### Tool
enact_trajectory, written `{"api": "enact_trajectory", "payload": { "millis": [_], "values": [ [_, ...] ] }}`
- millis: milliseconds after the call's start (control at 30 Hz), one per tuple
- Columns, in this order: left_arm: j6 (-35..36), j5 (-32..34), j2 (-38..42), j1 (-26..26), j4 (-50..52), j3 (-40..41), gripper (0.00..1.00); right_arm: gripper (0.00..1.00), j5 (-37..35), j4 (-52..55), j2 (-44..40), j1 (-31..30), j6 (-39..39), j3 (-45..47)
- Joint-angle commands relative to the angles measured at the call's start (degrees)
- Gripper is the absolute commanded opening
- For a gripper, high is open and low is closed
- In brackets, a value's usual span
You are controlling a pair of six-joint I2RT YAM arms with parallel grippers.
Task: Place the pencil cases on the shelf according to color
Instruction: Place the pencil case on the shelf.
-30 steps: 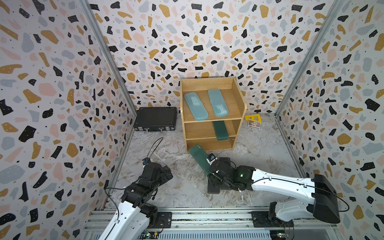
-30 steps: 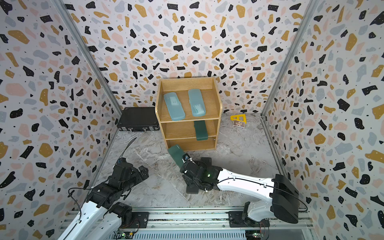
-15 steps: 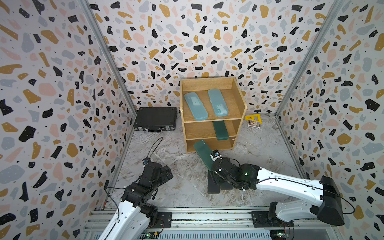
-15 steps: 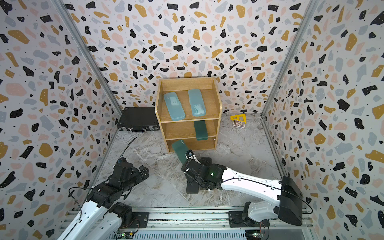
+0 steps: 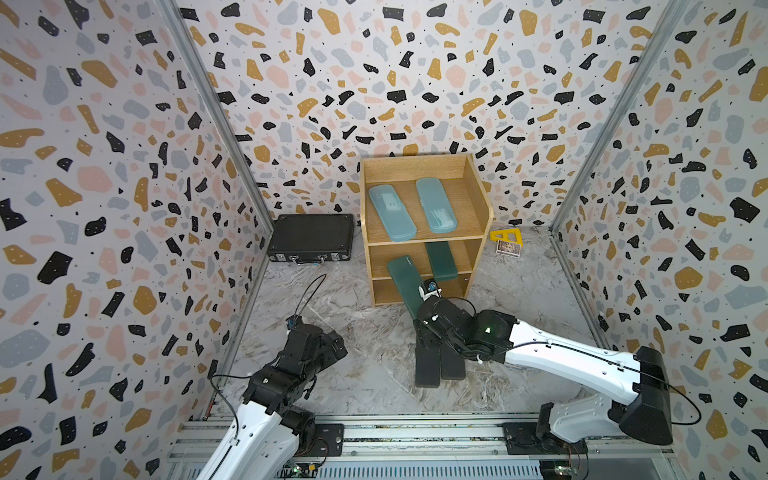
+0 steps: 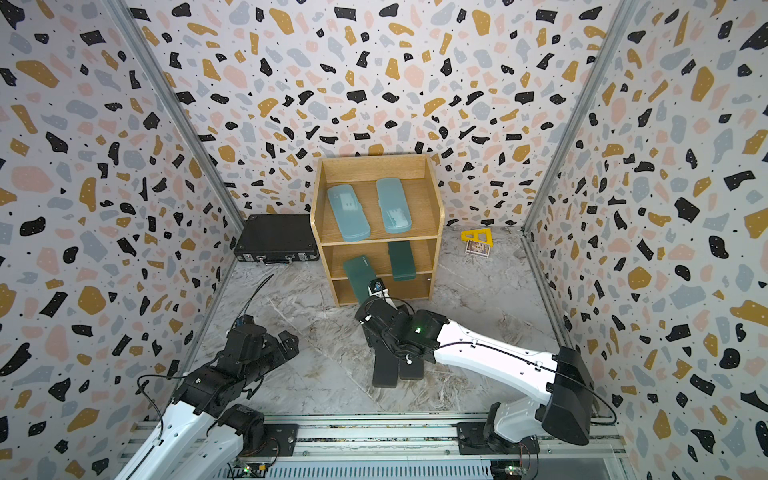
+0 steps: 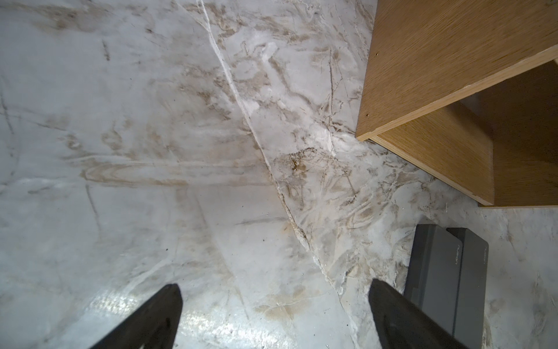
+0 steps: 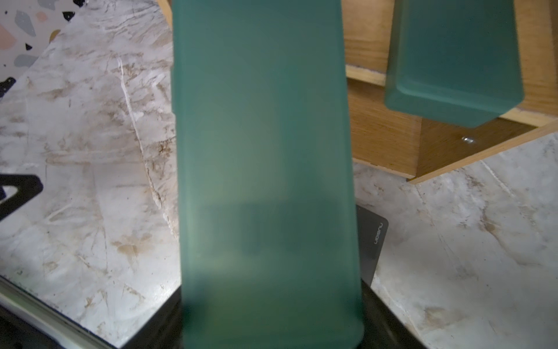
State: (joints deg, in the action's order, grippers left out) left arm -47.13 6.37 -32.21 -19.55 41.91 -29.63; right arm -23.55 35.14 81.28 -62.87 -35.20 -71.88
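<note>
At the shelf [image 5: 478, 199] front, the right hand [image 5: 417, 309], arm outstretched, clamps an angled green case [image 5: 405, 280]; the left hand [image 7: 274, 290] hovers over the desk [image 7: 151, 151], fingers [image 7: 145, 317] apart.

The left gripper [image 7: 274, 288] hangs with its two dark fingers [image 7: 157, 317] spread wide above the bare marbled floor [image 7: 151, 121], with a lower corner of the oak shelf [image 7: 453, 60] nearby and two black pencil cases [image 7: 437, 272] lying side by side, touching, close to it.

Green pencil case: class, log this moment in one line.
right tool: gripping green case; case end: at shelf middle tier; left tool: open
</note>
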Motion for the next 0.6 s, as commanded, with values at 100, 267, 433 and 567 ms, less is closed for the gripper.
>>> {"api": "enact_trajectory", "payload": {
  "millis": [100, 267, 433, 567],
  "values": [
    [0.29, -0.93, 0.00, 0.37, -1.53, -0.23, 1.00, 0.34, 0.87, -0.67, 3.79, 3.68, 1.53, -6.54],
    [0.40, -1.38, -0.64, 0.33, -2.27, -0.21, 1.00, 0.34, 0.80, -0.40, 7.62, 5.20, 1.99, -9.69],
    [0.95, -1.47, -1.53, 0.38, -2.75, -0.13, 1.00, 0.35, -0.01, -1.40, 10.58, 5.74, 0.28, -11.35],
    [1.42, -1.36, -2.58, 0.37, -2.92, 0.23, 1.00, 0.35, 0.82, -3.16, 12.59, 5.85, -0.24, -12.76]
  ]
}}
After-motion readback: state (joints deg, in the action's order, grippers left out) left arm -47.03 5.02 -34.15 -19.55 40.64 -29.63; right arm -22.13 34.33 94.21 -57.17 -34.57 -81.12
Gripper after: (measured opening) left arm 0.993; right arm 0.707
